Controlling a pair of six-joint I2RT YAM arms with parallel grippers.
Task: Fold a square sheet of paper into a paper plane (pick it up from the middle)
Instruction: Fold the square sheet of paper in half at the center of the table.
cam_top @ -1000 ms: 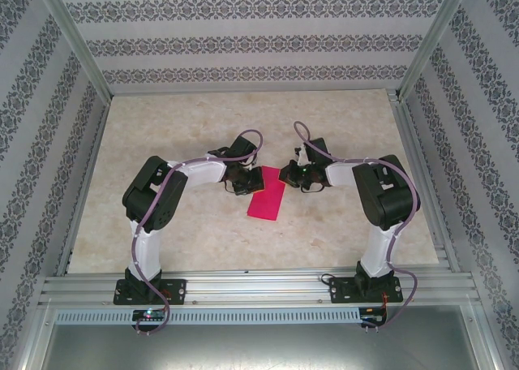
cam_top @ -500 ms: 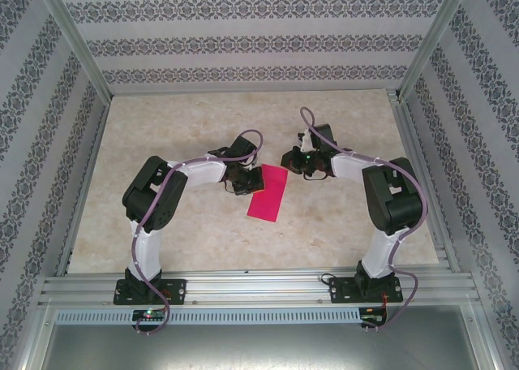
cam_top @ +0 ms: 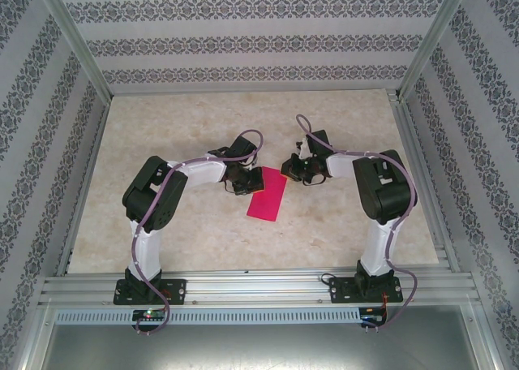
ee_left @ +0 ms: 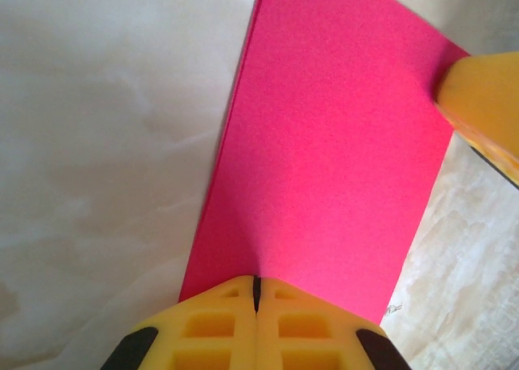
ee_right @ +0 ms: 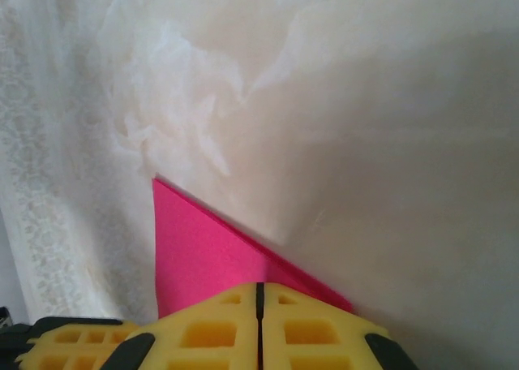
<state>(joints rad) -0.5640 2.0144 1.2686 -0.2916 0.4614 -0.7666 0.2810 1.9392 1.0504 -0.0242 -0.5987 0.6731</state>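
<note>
The square sheet of paper (cam_top: 268, 197) is bright magenta and lies flat on the table as a long narrow rectangle, seemingly folded in half; no paper plane is in view. My left gripper (cam_top: 248, 181) is shut, its yellow fingertips (ee_left: 243, 289) resting on the paper (ee_left: 324, 143) at the middle of its left long edge. My right gripper (cam_top: 287, 169) is also shut, its tips at the far right corner of the paper (ee_right: 203, 252). In the left wrist view a right fingertip (ee_left: 482, 102) touches that corner. Neither pair of jaws has paper between them.
The marble-patterned table (cam_top: 178, 118) is bare round the paper. Patterned walls and a metal frame (cam_top: 77, 53) enclose it on three sides. The two arm bases (cam_top: 150, 289) stand on the rail at the near edge.
The right gripper lifted away toward the back half a second ago, then came back down to the paper's far right corner. The left gripper and the paper have stayed still.
</note>
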